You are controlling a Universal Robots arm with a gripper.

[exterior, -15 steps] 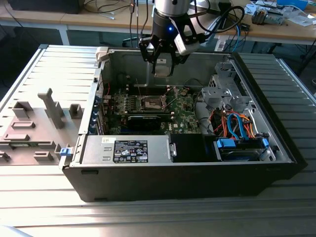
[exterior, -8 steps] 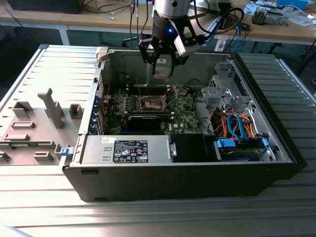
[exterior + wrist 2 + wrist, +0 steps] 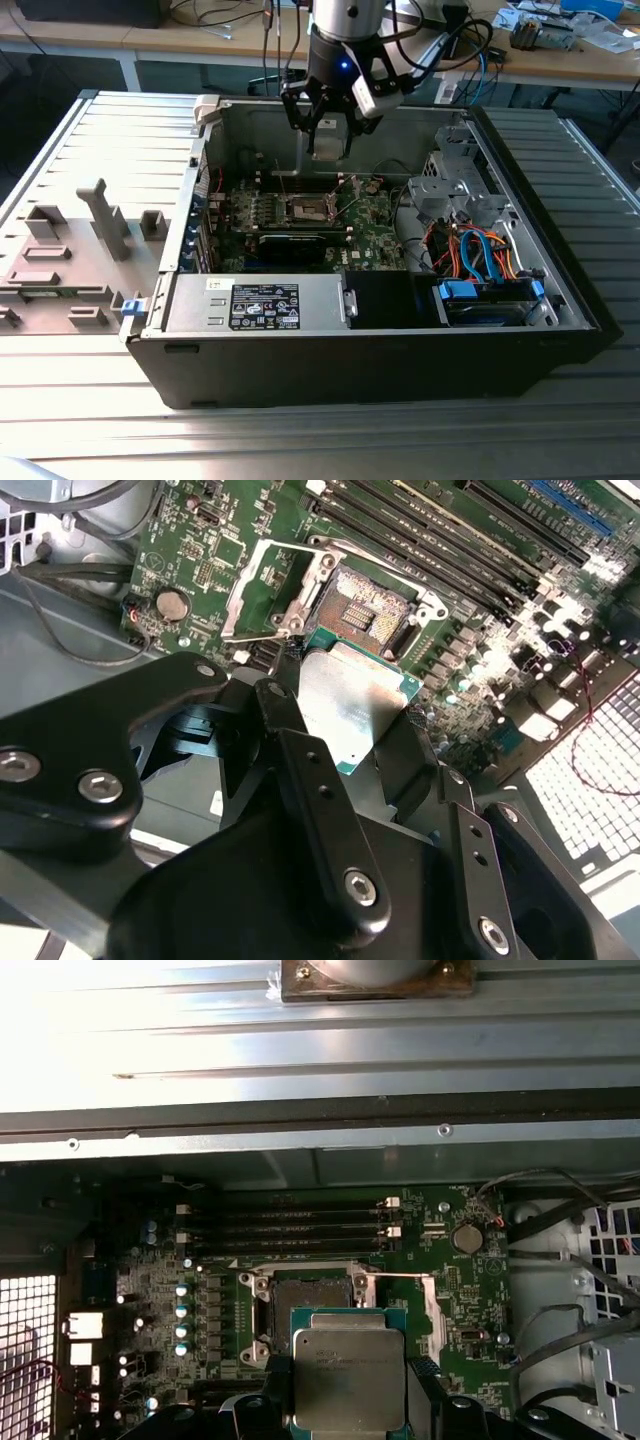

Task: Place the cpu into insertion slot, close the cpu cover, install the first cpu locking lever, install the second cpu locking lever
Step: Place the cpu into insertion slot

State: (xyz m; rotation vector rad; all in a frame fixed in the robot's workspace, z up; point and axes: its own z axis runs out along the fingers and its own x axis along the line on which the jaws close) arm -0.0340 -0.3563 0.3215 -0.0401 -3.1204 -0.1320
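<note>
Ribbed metal bench (image 3: 300, 440) carries an open black case (image 3: 380, 365), with wooden tables and cables behind it. A grey fixture (image 3: 105, 215) lies on the exterior view's left.

The exterior view gives the height. The arm hangs over the case with the claw (image 3: 327, 135) well above the green board (image 3: 375, 235), roughly over the slot (image 3: 310, 208). What it grips is hard to make out from there.

The second wrist view shows the grip. Black fingers (image 3: 275, 715) are drawn in narrow on opposite edges of the cpu (image 3: 350, 700), whose silver face is turned to the camera. Past it the slot lies bare, a dark centre with pale contacts, and nothing is seated in it. The cover (image 3: 243, 595) is swung open, standing just beside the slot's rim.

The first wrist view looks along the board. The held cpu hides part of the slot while the rest shows as a dark square inside its silver rim. Four memory slots (image 3: 290, 1222) run side by side near the slot, and a coin cell (image 3: 467, 1238) sits off to one side.
</note>
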